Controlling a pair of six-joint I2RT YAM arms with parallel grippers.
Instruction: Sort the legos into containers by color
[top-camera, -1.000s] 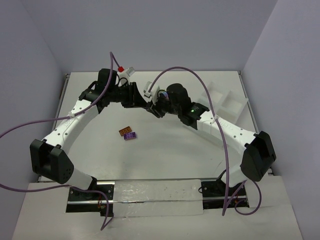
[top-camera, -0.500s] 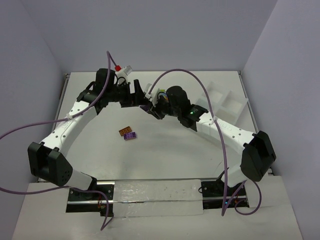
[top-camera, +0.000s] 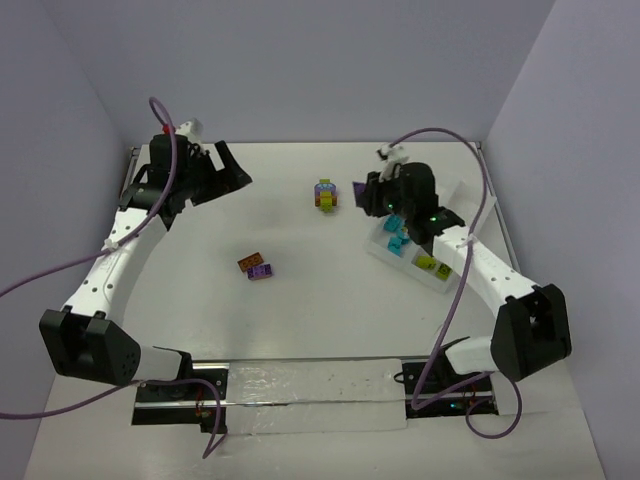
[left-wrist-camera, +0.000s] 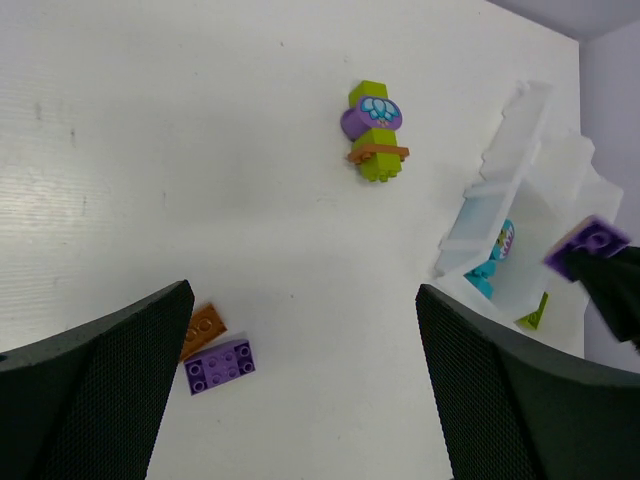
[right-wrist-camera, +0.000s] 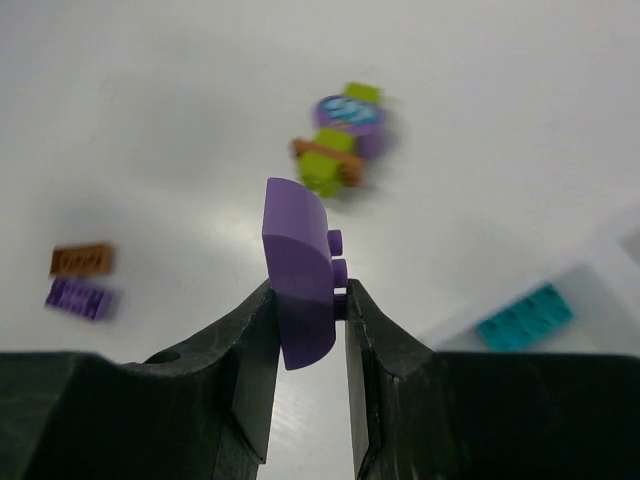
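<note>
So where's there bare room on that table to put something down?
Widest: the table between the loose bricks and its near edge. Also between the open left hand and the clump. Crowded on the right: tray, plus the right hand gripping a purple piece.

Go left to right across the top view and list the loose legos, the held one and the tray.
orange brick → purple brick → multicoloured clump → held purple piece → tray
</note>
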